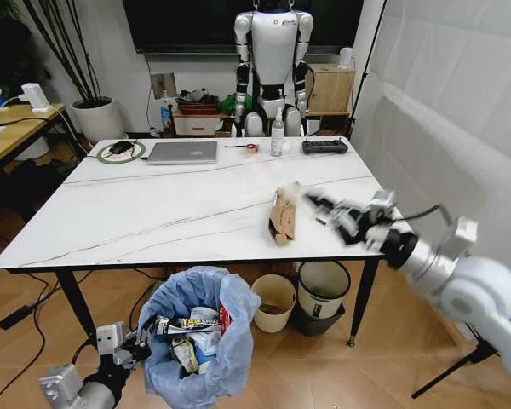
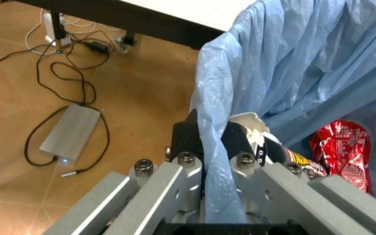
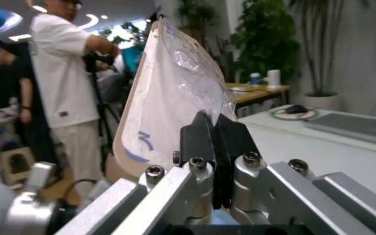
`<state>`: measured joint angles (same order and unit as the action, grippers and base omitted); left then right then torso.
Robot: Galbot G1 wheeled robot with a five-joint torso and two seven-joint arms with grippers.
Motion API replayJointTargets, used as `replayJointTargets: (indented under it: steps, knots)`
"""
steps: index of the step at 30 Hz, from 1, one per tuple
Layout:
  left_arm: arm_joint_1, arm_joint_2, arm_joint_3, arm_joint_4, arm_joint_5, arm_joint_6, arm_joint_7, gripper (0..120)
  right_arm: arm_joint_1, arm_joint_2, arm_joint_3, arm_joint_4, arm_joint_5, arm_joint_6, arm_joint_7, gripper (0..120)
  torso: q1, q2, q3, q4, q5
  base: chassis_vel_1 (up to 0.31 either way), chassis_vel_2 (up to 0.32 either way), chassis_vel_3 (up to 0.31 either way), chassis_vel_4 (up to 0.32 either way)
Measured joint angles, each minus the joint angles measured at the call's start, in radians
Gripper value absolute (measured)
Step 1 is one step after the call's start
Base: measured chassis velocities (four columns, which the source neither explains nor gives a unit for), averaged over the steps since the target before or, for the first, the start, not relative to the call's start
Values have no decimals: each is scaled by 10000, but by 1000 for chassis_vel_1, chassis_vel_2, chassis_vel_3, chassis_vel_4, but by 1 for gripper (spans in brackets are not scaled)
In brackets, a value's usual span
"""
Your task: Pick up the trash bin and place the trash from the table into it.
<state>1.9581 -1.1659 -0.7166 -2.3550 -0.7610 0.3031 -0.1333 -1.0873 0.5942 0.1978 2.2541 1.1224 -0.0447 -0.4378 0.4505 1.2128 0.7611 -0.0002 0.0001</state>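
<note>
Below the near edge of the table (image 1: 153, 213), at about 6 o'clock in the head view, the trash bin (image 1: 200, 341) hangs off the floor with its light-blue bag puffed over the rim. The left claw (image 1: 136, 345) is clenched on the bin's rim at its 9 o'clock side; in the left wrist view the fingers (image 2: 240, 142) pinch a fold of the blue bag. Inside lie a crushed red snack bag (image 2: 341, 149), wrappers and tissues.

Over the table's right edge, at about 3 o'clock, the right claw (image 1: 319, 204) is closed on a flat clear-and-white wrapper (image 3: 168, 93), seen upright between the pads in the right wrist view. The right arm reaches in from the lower right, forearm nearly level, claw pointing toward the table's middle. Just beside the claw, at its 9 o'clock, a torn piece of brown cardboard (image 1: 284, 213) rests on the marble top. Along the far edge sit a grey laptop (image 1: 183, 152) and a black controller (image 1: 324, 146).
</note>
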Motion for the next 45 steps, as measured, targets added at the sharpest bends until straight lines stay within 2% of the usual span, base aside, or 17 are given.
replayJointTargets:
  steps: [2, 5, 8, 10, 14, 15, 21, 32, 45]
  knots:
    - [23, 52, 52, 22, 2, 15, -7, 0, 247, 25, -808, 8, 132, 10, -357, 0, 0, -1, 1, 3, -1, 0, 0, 0, 0]
    - [10, 72, 111, 22, 11, 42, -24, 0, 445, 41, -1364, -49, 272, 35, -587, 0, 0, -1, 0, 5, -2, 0, 0, 0, 0]
    - [-53, 64, 237, -20, 12, 139, -102, 0, 976, 273, -2765, -503, 324, 39, -1082, 0, 0, -2, 0, 2, -3, 0, 0, 0, 0]
    - [-49, 65, 245, -32, 9, 153, -110, 0, 1086, 340, -2956, -610, 285, 36, -1159, 0, 0, -2, 1, 1, 0, 0, 0, 0, 0]
    - [17, 149, 234, -130, 3, 205, -129, 0, 2161, 773, -4203, -1369, 38, -179, -1426, 0, 0, -2, 1, 3, -3, 0, 0, 0, 0]
    - [17, 149, 234, -130, 3, 205, -129, 0, 2161, 773, -4203, -1369, 38, -179, -1426, 0, 0, -2, 1, 3, -3, 0, 0, 0, 0]
    - [29, 118, 192, -270, -9, 239, -155, 0, 3592, 1512, -5460, -2231, -156, -378, -1289, 0, 1, -2, 2, 5, -1, 0, 0, 0, 0]
    - [235, 91, 95, -501, 35, 249, -170, 0, 3775, 1797, -5793, -2886, -598, -432, -1212, 0, 0, -2, 2, 4, -1, 0, 0, 0, 0]
    - [344, 107, -22, -610, 177, 286, -256, 0, 2281, 1270, -4754, -2577, -951, -395, -1417, 0, 0, -2, 1, 2, 0, 0, 0, 0, 0]
